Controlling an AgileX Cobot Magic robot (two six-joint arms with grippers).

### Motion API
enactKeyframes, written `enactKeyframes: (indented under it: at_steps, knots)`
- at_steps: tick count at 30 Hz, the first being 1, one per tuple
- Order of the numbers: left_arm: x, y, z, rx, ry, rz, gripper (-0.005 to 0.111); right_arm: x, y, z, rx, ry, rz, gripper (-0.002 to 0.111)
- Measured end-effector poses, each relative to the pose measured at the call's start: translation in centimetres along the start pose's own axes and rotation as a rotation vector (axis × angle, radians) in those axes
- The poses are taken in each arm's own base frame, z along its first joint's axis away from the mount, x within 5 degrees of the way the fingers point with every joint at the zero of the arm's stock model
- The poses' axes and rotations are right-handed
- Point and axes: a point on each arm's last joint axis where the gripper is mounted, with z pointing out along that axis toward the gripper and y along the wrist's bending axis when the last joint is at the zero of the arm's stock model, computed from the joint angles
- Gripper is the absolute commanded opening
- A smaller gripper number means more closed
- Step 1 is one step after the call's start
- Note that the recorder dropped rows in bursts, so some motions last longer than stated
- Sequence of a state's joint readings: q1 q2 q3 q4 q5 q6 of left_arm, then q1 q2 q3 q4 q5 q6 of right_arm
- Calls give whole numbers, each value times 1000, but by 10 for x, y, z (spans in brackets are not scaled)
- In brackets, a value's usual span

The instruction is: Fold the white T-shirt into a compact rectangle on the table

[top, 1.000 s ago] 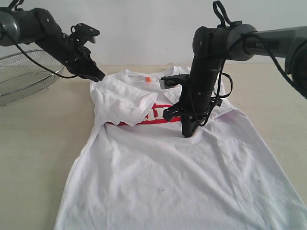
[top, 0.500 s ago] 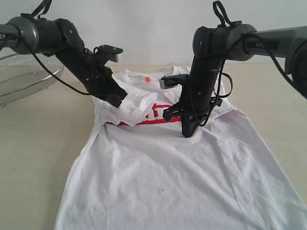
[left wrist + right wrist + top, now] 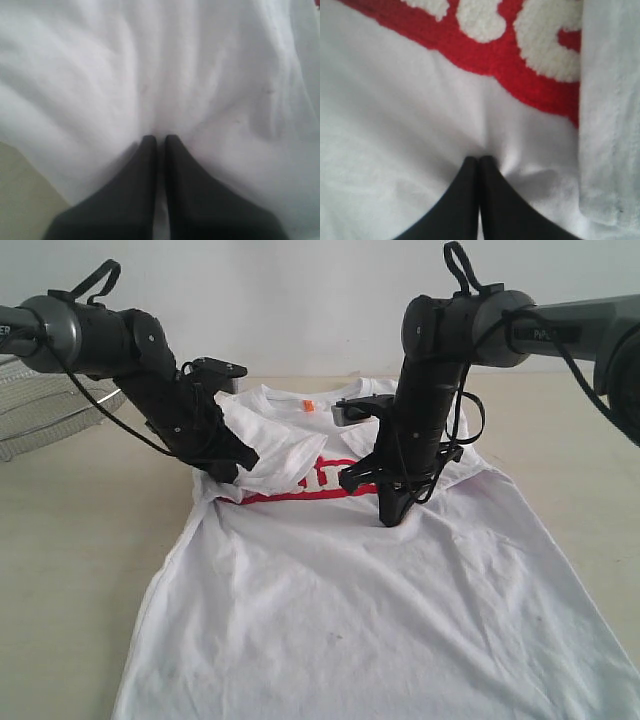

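The white T-shirt lies front up on the table, hem towards the viewer. Its left sleeve is folded in over the red chest band. My left gripper is shut, its tips pushing into the folded sleeve near the shirt's left edge; in the left wrist view the creases of the T-shirt run in to the gripper. My right gripper is shut and stands upright, pressing the cloth just below the band; in the right wrist view a small pucker sits at the gripper, below the red band.
A round wire-mesh basket sits at the far left of the table, behind the left arm. Bare tabletop runs along both sides of the shirt, and a sliver of table shows in the left wrist view.
The left arm swung from the shirt's left shoulder inwards onto the folded sleeve, then settled lower near its left edge. The right arm has not moved.
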State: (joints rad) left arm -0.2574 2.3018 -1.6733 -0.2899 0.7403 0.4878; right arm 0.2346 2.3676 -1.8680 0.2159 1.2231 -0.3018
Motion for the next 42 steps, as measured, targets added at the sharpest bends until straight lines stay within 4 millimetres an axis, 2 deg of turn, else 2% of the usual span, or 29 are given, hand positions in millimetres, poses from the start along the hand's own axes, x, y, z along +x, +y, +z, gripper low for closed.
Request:
enactKeyframes:
  at_steps: [8,17,24,31,34,39,40,42]
  knots:
    - [6,13,-4,-6,26,-33,5,0,0,0,0,0,0,0]
    - [29,35,-19,-75,71,-22,5,0,0,0,5,2,-3,0]
    - [30,39,-22,-107,72,2,5,0,0,0,5,2,-5,0]
    - [29,49,-34,-147,41,11,5,0,0,0,5,2,-7,0]
    - [23,46,-47,-140,-5,20,5,0,0,0,5,2,-14,0]
    - [13,31,-98,-126,-102,8,5,0,0,-6,20,-11,-28,0]
    - [14,29,-103,-121,-111,1,5,0,1,-10,31,-21,-34,0]
    - [26,23,-104,-102,-89,-15,5,-1,6,-32,39,-94,-89,0]
